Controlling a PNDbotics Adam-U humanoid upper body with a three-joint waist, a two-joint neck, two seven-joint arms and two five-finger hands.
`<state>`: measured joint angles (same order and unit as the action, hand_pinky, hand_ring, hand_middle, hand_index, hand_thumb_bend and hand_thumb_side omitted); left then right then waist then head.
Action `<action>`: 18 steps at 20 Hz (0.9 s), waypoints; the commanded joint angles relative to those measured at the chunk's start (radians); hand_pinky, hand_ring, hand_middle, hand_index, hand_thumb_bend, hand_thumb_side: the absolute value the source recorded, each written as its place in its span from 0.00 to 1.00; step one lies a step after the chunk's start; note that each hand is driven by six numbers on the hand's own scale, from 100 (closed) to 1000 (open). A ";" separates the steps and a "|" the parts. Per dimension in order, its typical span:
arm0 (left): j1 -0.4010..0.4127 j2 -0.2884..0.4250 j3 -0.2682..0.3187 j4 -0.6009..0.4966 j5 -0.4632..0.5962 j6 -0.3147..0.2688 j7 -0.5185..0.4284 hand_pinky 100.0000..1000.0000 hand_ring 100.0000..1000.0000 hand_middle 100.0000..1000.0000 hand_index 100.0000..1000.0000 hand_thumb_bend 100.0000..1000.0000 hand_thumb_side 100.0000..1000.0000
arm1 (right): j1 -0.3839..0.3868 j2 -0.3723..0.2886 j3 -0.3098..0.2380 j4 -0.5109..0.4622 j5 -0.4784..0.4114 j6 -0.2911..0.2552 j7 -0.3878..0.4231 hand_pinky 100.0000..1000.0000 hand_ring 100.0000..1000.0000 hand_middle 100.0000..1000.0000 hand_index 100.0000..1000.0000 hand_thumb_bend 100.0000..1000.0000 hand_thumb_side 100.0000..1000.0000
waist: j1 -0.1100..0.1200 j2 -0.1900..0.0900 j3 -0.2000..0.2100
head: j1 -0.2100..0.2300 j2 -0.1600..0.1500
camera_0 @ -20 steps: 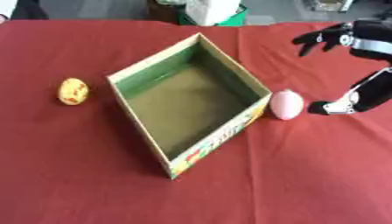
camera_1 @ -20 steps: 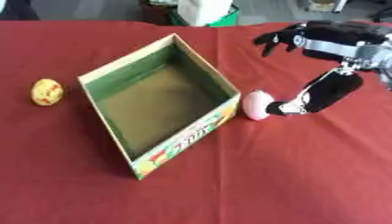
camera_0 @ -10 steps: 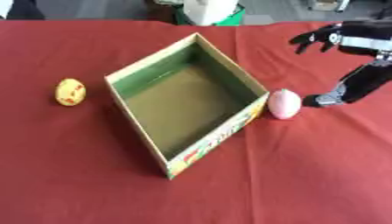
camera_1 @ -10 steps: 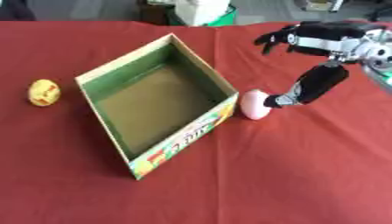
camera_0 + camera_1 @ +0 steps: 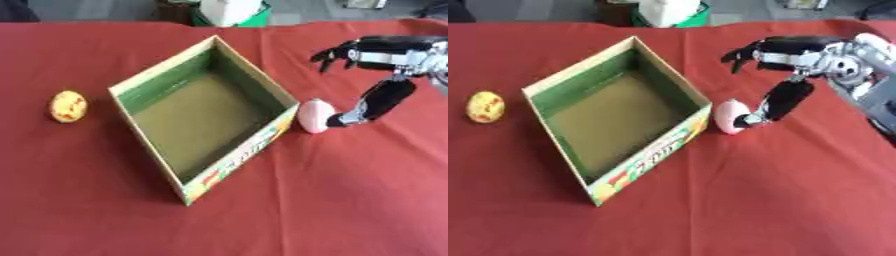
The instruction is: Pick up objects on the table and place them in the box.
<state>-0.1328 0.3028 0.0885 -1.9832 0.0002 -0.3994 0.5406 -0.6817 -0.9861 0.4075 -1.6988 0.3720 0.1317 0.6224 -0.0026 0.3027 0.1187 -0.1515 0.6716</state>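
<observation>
**Robot hand reaches for a pink egg beside the open box**

The right robot hand (image 5: 785,75) comes in from the right edge, black with silver joints. Its fingers (image 5: 741,51) are spread and curl forward above the table, while one long dark digit points down and hovers over the right side of a pink egg (image 5: 730,116); nothing is pinched. The egg lies on the red table (image 5: 780,200), just beside the box's right corner. The cardboard box (image 5: 208,116), green inside and empty, sits askew with one corner toward the viewer. A yellow egg (image 5: 68,106) with red marks lies well apart to the box's left. Bare red cloth fills the near side. The right eye view shows more of the silver wrist.
</observation>
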 commanded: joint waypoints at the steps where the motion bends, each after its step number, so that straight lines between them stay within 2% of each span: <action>1: -0.008 0.006 -0.002 -0.017 0.000 0.002 -0.005 0.61 0.61 0.71 0.75 0.00 0.91 | -0.023 -0.003 0.002 0.024 0.022 -0.001 0.008 0.81 0.95 0.76 0.99 0.48 0.27 | 0.000 -0.014 0.003 | -0.003 -0.012; 9: -0.006 0.001 -0.001 -0.017 0.002 0.003 -0.006 0.61 0.61 0.71 0.75 0.00 0.91 | -0.041 0.048 0.024 0.150 0.095 -0.014 -0.020 0.80 0.94 0.76 0.97 0.45 0.28 | 0.002 -0.016 0.007 | -0.006 -0.015; 16: -0.008 -0.002 -0.003 -0.017 0.003 0.005 -0.008 0.61 0.61 0.71 0.75 0.00 0.91 | -0.039 0.061 0.037 0.179 0.119 -0.036 -0.024 0.80 0.93 0.75 0.94 0.43 0.29 | 0.002 -0.012 0.004 | -0.007 -0.014; 18: -0.008 -0.004 -0.003 -0.017 0.003 0.005 -0.008 0.61 0.61 0.71 0.75 0.00 0.91 | -0.036 0.061 0.039 0.181 0.121 -0.039 -0.020 0.79 0.91 0.75 0.93 0.43 0.29 | 0.001 -0.011 0.004 | -0.006 -0.013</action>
<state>-0.1333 0.2900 0.0833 -1.9832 0.0036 -0.3951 0.5363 -0.7042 -0.9086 0.4545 -1.5165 0.4817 0.0977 0.6011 -0.0017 0.3081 0.1237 -0.1561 0.6666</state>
